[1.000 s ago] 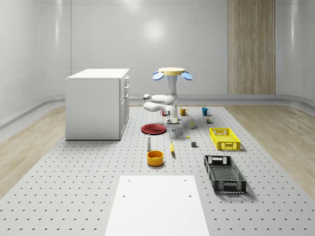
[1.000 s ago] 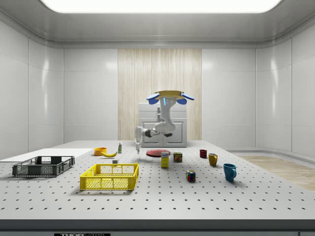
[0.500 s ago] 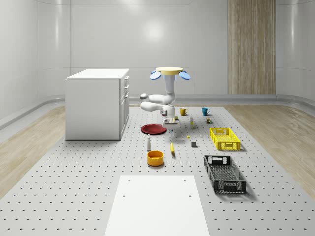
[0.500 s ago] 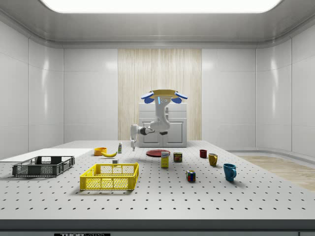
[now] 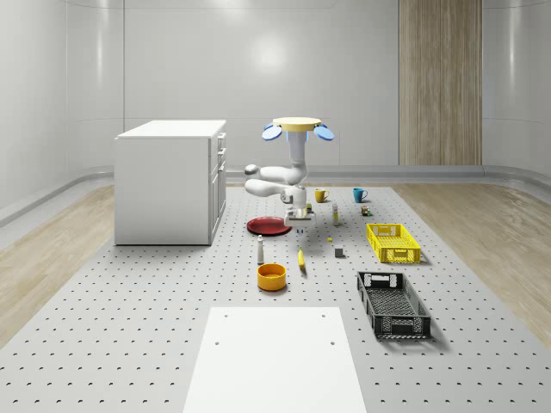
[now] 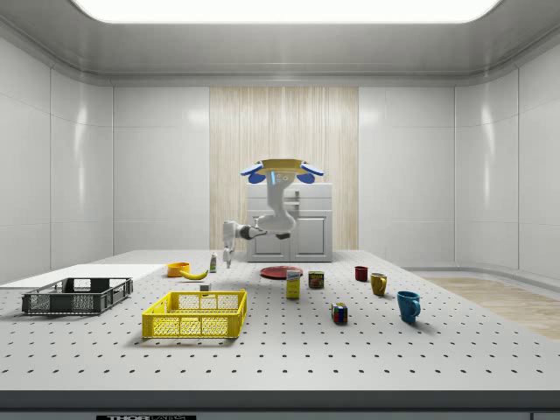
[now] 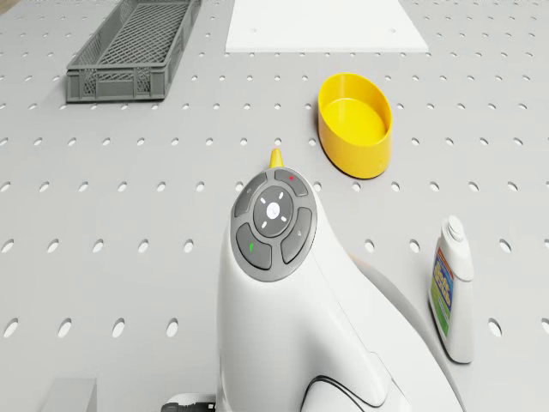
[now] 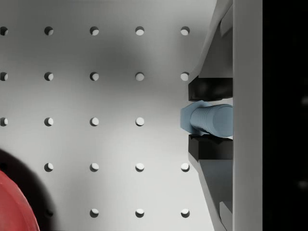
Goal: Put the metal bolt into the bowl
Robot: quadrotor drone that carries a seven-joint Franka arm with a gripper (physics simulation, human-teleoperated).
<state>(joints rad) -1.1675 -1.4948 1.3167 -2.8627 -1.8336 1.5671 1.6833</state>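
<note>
Simulated robotics lab. Bare white-panelled room, strip ceiling light. Large perforated counter [image 5: 129,327] like an optical breadboard, strewn with test props: crates [image 5: 393,303], mugs [image 6: 408,305], bowl [image 5: 271,276]. White cabinet [image 5: 168,181] on it.

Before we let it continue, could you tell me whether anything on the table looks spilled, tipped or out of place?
Nothing stands out. The gripper holds the metal bolt squarely; the yellow bowl, white bottle and both crates sit upright, and the drone hovers level over the table.
</note>
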